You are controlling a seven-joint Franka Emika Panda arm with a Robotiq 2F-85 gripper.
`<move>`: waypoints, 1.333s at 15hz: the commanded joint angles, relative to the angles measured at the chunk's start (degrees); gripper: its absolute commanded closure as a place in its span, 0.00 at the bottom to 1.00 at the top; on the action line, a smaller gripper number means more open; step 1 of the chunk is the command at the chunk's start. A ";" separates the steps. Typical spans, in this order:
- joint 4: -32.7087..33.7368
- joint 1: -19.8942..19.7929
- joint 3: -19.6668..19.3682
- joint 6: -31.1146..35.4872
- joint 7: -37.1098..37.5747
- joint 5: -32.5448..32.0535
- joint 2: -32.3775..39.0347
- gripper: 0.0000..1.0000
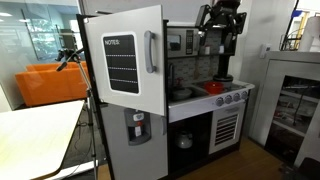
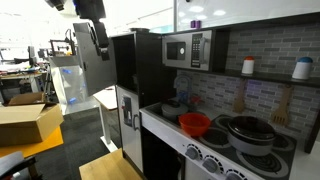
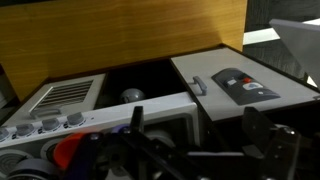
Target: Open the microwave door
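pincer state: my pincer (image 1: 220,36) looks released, fingers spread, nothing between them; in the wrist view it is only dark blurred fingers (image 3: 136,125) low in frame, so that reading comes mostly from the exterior view.
pincer position: up in the air in front of the play kitchen, at about the height of the microwave (image 1: 183,42), not touching it.
microwave: upper shelf of the play kitchen, silver-grey front, seen in both exterior views (image 2: 188,50).
microwave door: the microwave door (image 2: 178,50) sits flush with the front, closed, with a dark window; the button panel (image 2: 199,50) is just beside it.
below the microwave: red bowl (image 1: 215,87) on the stove top, a dark pot (image 2: 245,132) near it.
stove front: row of knobs (image 1: 232,97), black oven grille (image 1: 226,128) underneath.
far side: large white door (image 1: 125,60) swung open, NOTES board (image 1: 120,62) and grey handle (image 1: 151,52) on it.
wrist view extras: wooden floor (image 3: 110,35) across the top.
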 commanded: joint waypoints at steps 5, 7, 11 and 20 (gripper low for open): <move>0.92 -1.27 0.64 13.61 0.80 -1.89 6.00 0.00; 1.52 -2.00 0.61 15.30 1.41 -3.32 6.59 0.00; 3.72 -3.86 -0.14 15.66 2.15 -5.04 7.04 0.00; 8.74 -4.72 -5.03 14.16 2.65 1.65 11.90 0.00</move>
